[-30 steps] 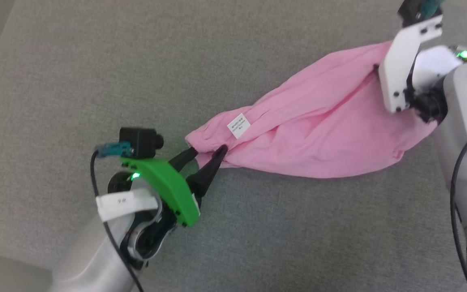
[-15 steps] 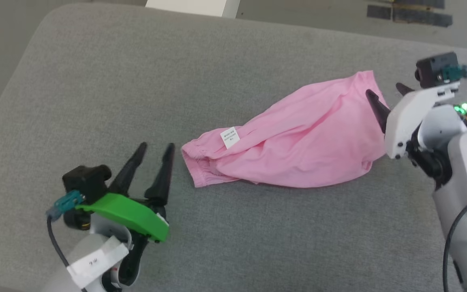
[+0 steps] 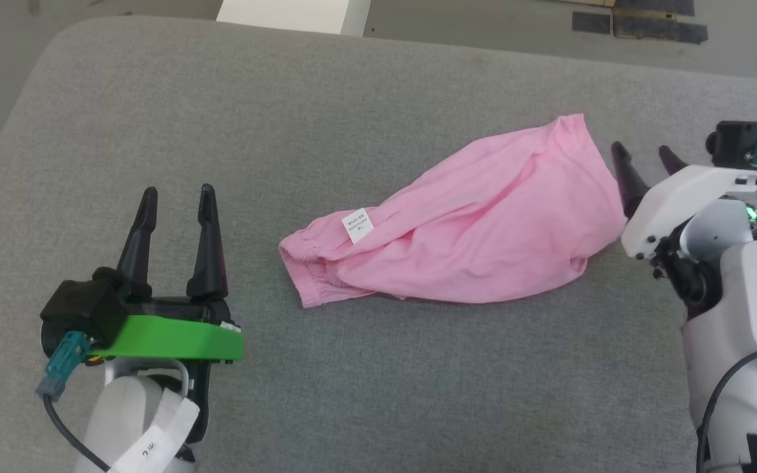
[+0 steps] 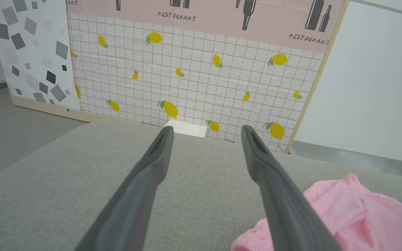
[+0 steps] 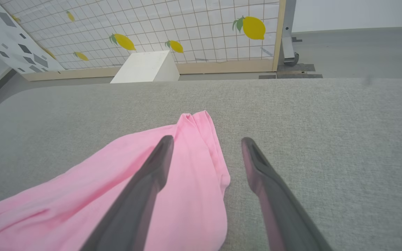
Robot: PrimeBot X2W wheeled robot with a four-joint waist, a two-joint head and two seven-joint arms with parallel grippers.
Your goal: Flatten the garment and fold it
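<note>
We see the pink garment (image 3: pixel 470 243) bunched on the grey surface (image 3: pixel 418 394). Our left gripper (image 3: pixel 178 194) and right gripper (image 3: pixel 641 150) flank it, fingers spread, grasping nothing.

I record a broad grey woven-fabric upholstered surface (image 3: pixel 378 394) with a rounded corner, standing on smooth grey floor (image 4: pixel 9 129). Behind it I see a white grid-patterned backdrop panel printed with yellow lemons (image 4: pixel 194 80), topped by a pink band with dark bottles, lettered RESTAURANT (image 4: pixel 222 14). A white panel with scattered grey squares (image 4: pixel 30 52) and a plain white wall (image 4: pixel 372 87) flank it. A white wedge-shaped block (image 5: pixel 147 68) sits at its foot. Light is even.
</note>
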